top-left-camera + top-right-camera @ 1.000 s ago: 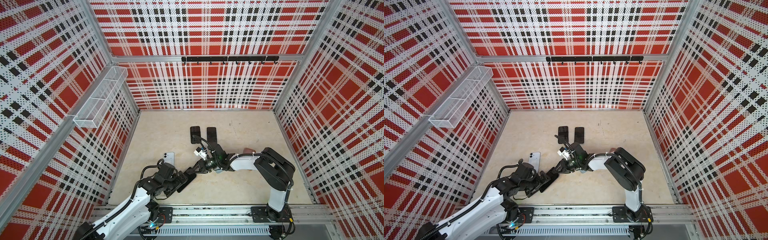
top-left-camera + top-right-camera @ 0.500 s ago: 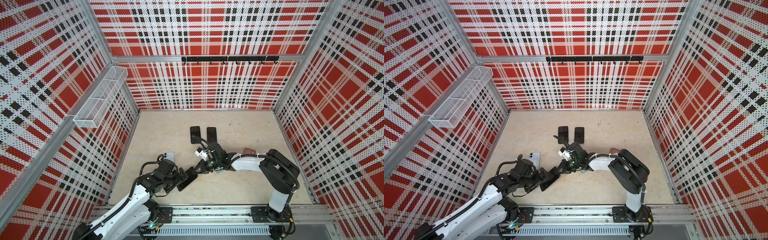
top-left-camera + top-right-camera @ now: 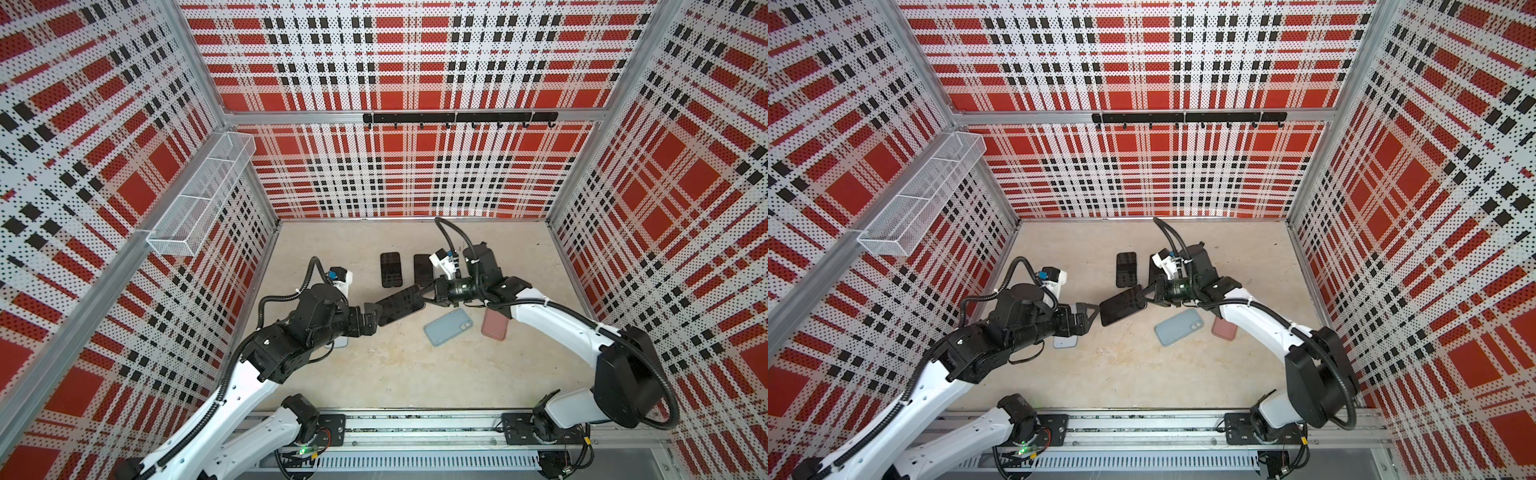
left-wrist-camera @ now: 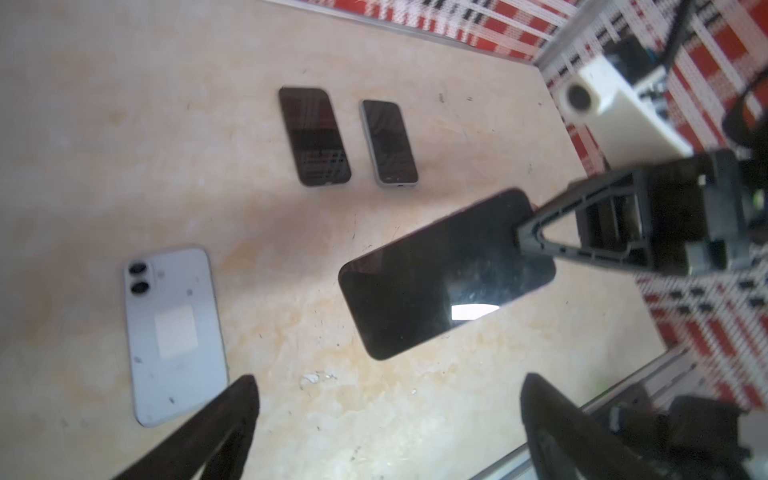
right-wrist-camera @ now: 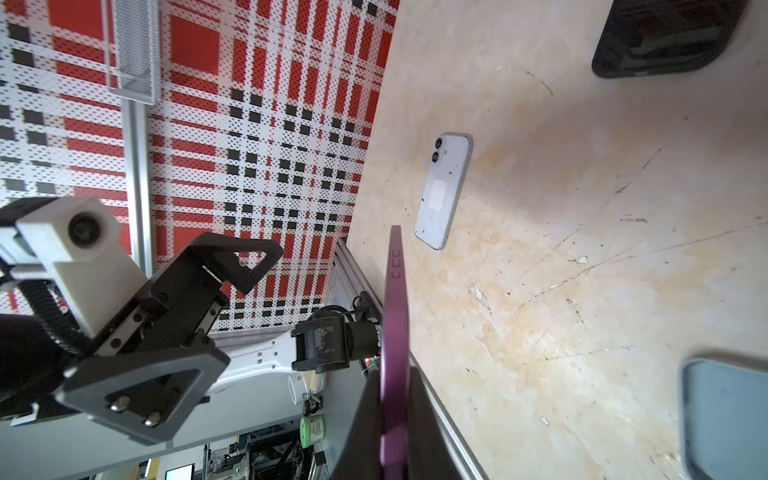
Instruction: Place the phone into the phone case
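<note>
Left wrist view: scuffed beige table fills the frame. Along the bottom edge the left gripper gapes wide. Right of centre, a glossy black, round-cornered phone is pinched at its upper-right end by the right gripper, seemingly clear of the surface. In a top view, a matte grey-blue phone case lies flat just right of centre beside a pink case.

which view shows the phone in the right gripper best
Left wrist: the phone shows its whole dark screen, right gripper clamped on one end. Both top views show it small; right wrist only its purple edge.
</note>
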Available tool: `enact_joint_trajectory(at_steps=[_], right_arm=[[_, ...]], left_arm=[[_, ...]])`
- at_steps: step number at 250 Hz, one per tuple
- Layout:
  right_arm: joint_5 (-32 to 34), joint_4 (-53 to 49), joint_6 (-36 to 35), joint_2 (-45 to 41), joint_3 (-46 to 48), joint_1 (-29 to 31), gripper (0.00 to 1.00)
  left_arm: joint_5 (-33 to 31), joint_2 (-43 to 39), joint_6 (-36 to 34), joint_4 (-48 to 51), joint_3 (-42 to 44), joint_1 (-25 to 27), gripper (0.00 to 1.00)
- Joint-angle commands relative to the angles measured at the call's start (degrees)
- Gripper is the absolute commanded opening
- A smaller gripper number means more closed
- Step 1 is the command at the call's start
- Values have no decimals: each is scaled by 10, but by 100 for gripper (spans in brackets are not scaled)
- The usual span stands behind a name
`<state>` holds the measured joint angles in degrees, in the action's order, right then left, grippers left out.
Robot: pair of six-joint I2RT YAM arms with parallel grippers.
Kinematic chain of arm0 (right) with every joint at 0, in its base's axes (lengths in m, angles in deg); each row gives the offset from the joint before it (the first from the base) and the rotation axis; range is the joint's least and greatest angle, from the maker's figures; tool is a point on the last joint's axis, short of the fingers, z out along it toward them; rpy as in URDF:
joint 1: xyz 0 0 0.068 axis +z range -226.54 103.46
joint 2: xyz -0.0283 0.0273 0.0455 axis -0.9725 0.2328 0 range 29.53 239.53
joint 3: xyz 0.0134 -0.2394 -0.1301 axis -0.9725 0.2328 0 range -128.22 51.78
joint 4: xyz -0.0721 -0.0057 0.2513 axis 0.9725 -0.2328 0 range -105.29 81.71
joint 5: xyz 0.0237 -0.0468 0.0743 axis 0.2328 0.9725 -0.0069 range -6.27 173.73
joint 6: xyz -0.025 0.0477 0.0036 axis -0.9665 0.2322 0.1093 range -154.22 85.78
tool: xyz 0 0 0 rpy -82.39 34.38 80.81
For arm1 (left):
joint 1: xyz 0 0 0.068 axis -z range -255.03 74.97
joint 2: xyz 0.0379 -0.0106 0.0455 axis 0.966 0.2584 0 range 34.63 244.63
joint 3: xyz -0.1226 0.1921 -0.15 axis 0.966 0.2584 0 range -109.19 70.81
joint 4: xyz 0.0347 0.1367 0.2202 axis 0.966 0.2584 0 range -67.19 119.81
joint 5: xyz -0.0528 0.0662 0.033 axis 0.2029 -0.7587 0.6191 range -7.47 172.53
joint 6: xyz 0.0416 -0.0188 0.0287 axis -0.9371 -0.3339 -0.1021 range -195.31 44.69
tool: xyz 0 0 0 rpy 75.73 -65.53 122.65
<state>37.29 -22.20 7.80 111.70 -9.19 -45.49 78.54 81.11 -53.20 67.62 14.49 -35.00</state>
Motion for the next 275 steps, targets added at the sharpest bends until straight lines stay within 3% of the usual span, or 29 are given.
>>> enact_joint_trajectory(at_steps=[1, 41, 92, 124, 219, 275], right_arm=[[-71, -88, -43, -47, -25, -33, 0], [-122, -160, -86, -90, -33, -67, 0], [-162, -207, -130, -107, -33, -66, 0], [-185, -236, -155, -114, -38, -66, 0], [-217, -261, -176, -137, -26, -64, 0], [-224, -257, -176, -145, -20, -61, 0]], left_arm=[[-48, 0, -216, 1, -30, 50, 99], [-44, 11, -320, 7, -65, 110, 100], [-39, 80, -369, 21, -108, 192, 100], [-21, 139, -383, 57, -140, 218, 100], [17, 206, -391, 51, -160, 225, 99], [52, 232, -386, 46, -166, 196, 94]])
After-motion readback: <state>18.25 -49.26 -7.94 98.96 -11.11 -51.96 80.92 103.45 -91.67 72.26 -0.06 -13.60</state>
